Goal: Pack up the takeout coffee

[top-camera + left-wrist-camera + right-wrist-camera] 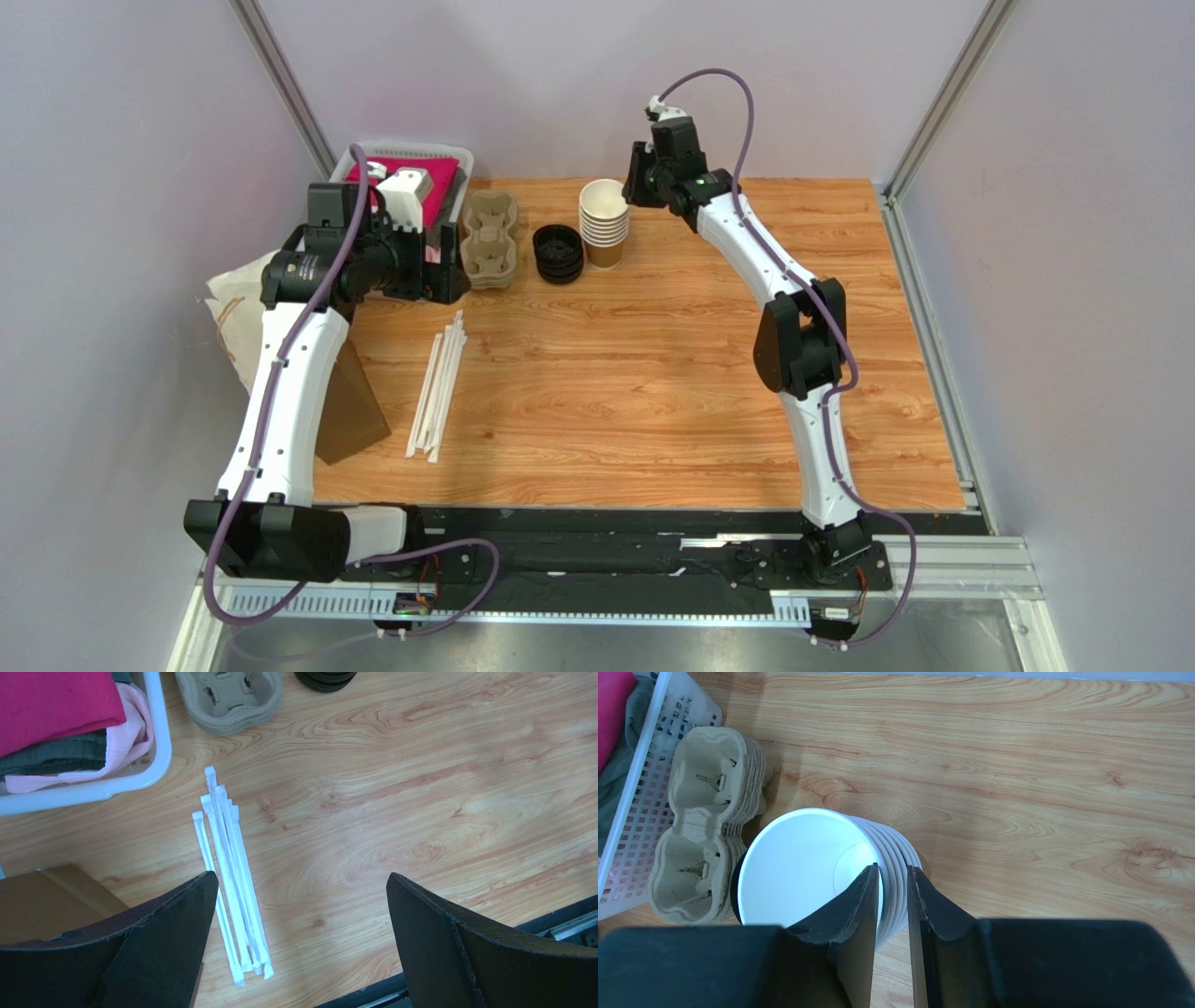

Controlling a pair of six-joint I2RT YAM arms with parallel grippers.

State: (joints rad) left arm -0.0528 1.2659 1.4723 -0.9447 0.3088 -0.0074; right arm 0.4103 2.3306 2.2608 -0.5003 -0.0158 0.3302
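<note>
While the left tool [300,876] hangs spread over the straws [226,855], the right tool [894,872] pinches the rim of the cup stack [798,875]

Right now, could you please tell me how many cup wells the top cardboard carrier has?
2: the far well beside the basket, the near well beside the black lids. Wells of carriers stacked underneath are hidden.

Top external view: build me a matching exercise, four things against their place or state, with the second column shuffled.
1. wrapped straws
2. black lids
3. cup stack
4. left gripper

A. open, holding nothing
B. lying flat in a bundle, left of centre
C. top rim pinched by the right gripper
D. between the cup carriers and the cup stack

Pairs: 1-B, 2-D, 3-C, 4-A
</note>
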